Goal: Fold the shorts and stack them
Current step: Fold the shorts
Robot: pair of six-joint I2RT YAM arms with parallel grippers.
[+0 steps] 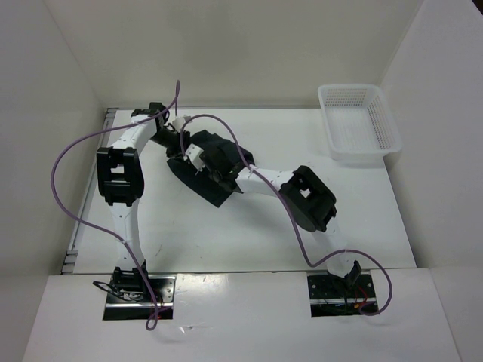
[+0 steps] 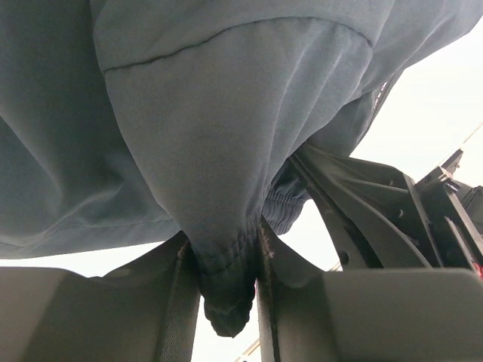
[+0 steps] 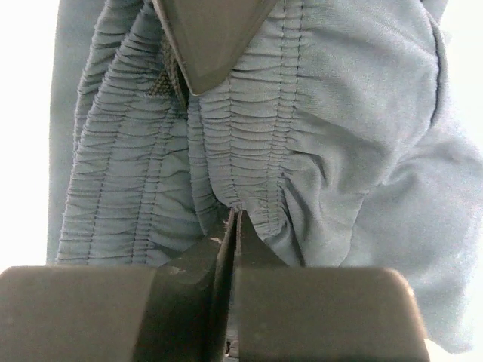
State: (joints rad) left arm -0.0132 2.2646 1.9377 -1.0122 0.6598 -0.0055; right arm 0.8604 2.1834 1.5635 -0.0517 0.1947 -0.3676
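Note:
The dark shorts [image 1: 215, 188] lie bunched at the middle left of the table, partly lifted between both arms. My left gripper [image 1: 176, 140] is at their far left edge. In the left wrist view it [image 2: 223, 253] is partly open around a gathered fold of the shorts [image 2: 189, 113], which hang over the camera. My right gripper [image 1: 198, 161] is right beside it over the cloth. In the right wrist view it [image 3: 235, 220] is shut on the ruched elastic waistband of the shorts [image 3: 339, 113]. The drawstring shows as a dark cord [image 3: 167, 72].
A white mesh basket [image 1: 361, 143] stands at the far right of the white table [image 1: 317, 249]. White walls enclose the table on the left, back and right. Purple cables loop over both arms. A dark finger of the other gripper [image 3: 207, 41] shows at the top of the right wrist view.

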